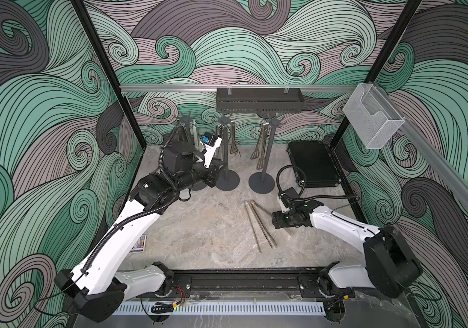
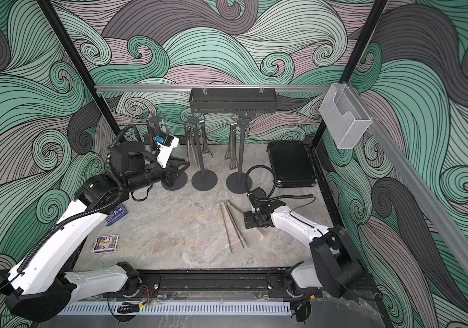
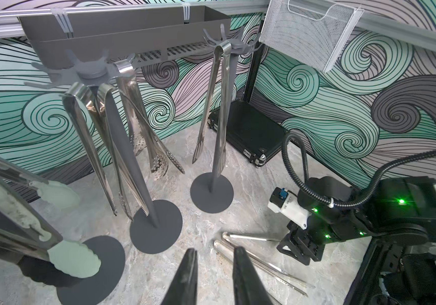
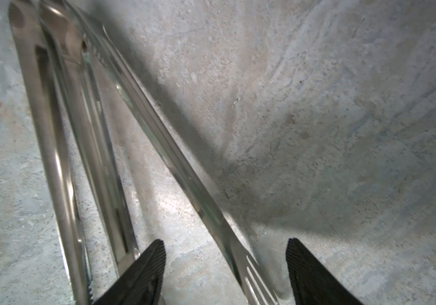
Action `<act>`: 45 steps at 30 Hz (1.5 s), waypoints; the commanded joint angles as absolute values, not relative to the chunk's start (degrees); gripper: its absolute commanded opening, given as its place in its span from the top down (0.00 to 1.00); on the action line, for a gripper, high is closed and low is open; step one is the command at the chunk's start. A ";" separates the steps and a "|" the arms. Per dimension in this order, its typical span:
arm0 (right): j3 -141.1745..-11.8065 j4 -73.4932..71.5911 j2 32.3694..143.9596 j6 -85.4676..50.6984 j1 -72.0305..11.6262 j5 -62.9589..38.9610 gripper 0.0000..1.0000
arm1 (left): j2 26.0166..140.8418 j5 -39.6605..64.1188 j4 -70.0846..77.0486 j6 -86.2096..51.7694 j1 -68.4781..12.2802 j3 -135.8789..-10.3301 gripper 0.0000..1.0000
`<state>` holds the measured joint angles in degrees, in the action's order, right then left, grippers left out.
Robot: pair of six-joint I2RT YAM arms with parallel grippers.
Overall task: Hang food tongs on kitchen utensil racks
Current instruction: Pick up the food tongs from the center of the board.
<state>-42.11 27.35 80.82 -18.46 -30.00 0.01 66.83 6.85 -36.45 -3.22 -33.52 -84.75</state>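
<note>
Three dark grey utensil racks (image 1: 225, 120) stand in a row at the back. Steel tongs (image 3: 87, 137) hang from the middle rack (image 3: 127, 148). A slotted pair (image 3: 217, 105) hangs from the right rack (image 3: 227, 50), and green-tipped tongs (image 3: 74, 260) hang nearest the left wrist camera. Two steel tongs (image 1: 258, 224) lie overlapped on the table. My right gripper (image 4: 226, 241) is open, low over them, and straddles one slotted arm (image 4: 185, 171) without touching it. My left gripper (image 3: 214, 249) is narrowly open and empty, high above the table in front of the racks.
A black perforated shelf (image 1: 258, 100) hangs on the back rail above the racks. A clear mesh box (image 1: 372, 119) is on the right rail. A black case (image 1: 312, 164) lies at the back right. Two card boxes (image 2: 106, 242) lie near the left arm.
</note>
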 commanded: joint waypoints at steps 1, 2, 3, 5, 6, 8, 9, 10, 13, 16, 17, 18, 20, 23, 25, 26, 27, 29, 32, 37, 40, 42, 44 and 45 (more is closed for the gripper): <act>-43.31 24.95 83.53 -18.06 -30.31 0.03 0.32 | 65.06 7.05 -37.79 -5.67 -33.84 -83.39 0.75; -43.54 24.66 84.35 -17.95 -30.31 0.00 0.33 | 64.60 7.32 -37.79 -5.80 -33.90 -82.88 0.75; -43.75 24.35 85.32 -17.80 -30.40 -0.16 0.36 | 64.13 7.54 -37.87 -5.96 -33.85 -82.44 0.75; -44.33 24.27 86.83 -17.51 -30.49 -0.27 0.40 | 63.34 7.52 -38.07 -6.06 -33.85 -81.56 0.75; -44.46 24.46 87.38 -17.41 -30.56 -0.39 0.43 | 62.99 7.47 -38.16 -5.99 -33.86 -81.30 0.75; -44.41 24.50 87.89 -17.32 -30.83 -0.55 0.47 | 62.48 7.30 -38.30 -5.98 -33.84 -80.88 0.75; -44.23 24.43 87.88 -17.23 -31.01 -0.86 0.49 | 62.25 7.29 -38.41 -5.98 -33.88 -80.76 0.75; -44.06 24.37 87.74 -17.23 -31.20 -1.29 0.50 | 62.08 7.29 -38.35 -5.97 -33.84 -80.66 0.75; -43.64 24.85 86.79 -17.14 -32.37 -2.36 0.51 | 62.05 7.29 -38.32 -5.97 -33.84 -80.56 0.75; -43.42 25.73 85.48 -17.47 -33.87 -3.71 0.51 | 62.18 7.30 -38.32 -6.04 -33.84 -80.51 0.75; -43.35 26.05 85.10 -17.74 -34.35 -4.29 0.51 | 62.20 7.34 -38.27 -6.05 -33.84 -80.44 0.75; -43.26 26.30 84.63 -18.12 -34.95 -4.95 0.52 | 62.14 7.30 -38.11 -6.06 -33.84 -80.38 0.75; -43.15 26.60 83.66 -19.07 -35.99 -6.01 0.52 | 62.06 7.38 -37.93 -6.15 -33.84 -80.09 0.75; -43.46 27.55 82.15 -19.99 -37.52 -5.76 0.52 | 61.92 7.64 -37.74 -6.24 -33.84 -79.75 0.75; -43.81 28.86 81.44 -20.12 -37.79 -4.27 0.53 | 61.71 7.69 -37.77 -6.24 -33.84 -79.54 0.75; -43.93 29.49 81.24 -20.13 -37.79 -3.30 0.53 | 61.63 7.73 -37.79 -6.24 -33.88 -79.49 0.75; -44.11 30.19 81.10 -20.05 -37.84 -2.18 0.55 | 61.53 7.76 -37.79 -6.16 -33.84 -79.38 0.75; -44.37 31.23 81.36 -19.82 -37.79 -0.22 0.57 | 61.27 7.66 -37.71 -6.09 -33.84 -79.24 0.75; -44.47 31.78 82.36 -19.60 -37.81 1.83 0.61 | 61.06 7.65 -37.54 -5.92 -33.84 -79.00 0.75; -44.99 31.15 84.32 -19.58 -37.79 3.15 0.74 | 61.01 7.67 -37.53 -5.73 -33.84 -78.85 0.75; -45.33 30.82 84.97 -19.51 -37.80 3.19 0.77 | 61.00 7.64 -37.62 -5.51 -33.84 -78.93 0.75; -45.42 30.79 85.13 -19.42 -37.79 3.24 0.81 | 60.91 7.56 -37.54 -5.44 -33.84 -79.01 0.74; -45.53 30.79 85.18 -19.29 -37.79 3.26 0.85 | 60.99 7.54 -37.57 -5.36 -33.84 -78.97 0.74; -45.53 30.93 85.08 -19.25 -37.79 3.23 0.86 | 61.00 7.56 -37.45 -5.33 -33.85 -79.01 0.74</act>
<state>-44.16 30.22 84.58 -19.38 -37.67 1.72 61.89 7.11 -37.50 -5.58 -33.52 -78.72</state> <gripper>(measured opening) 0.146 0.255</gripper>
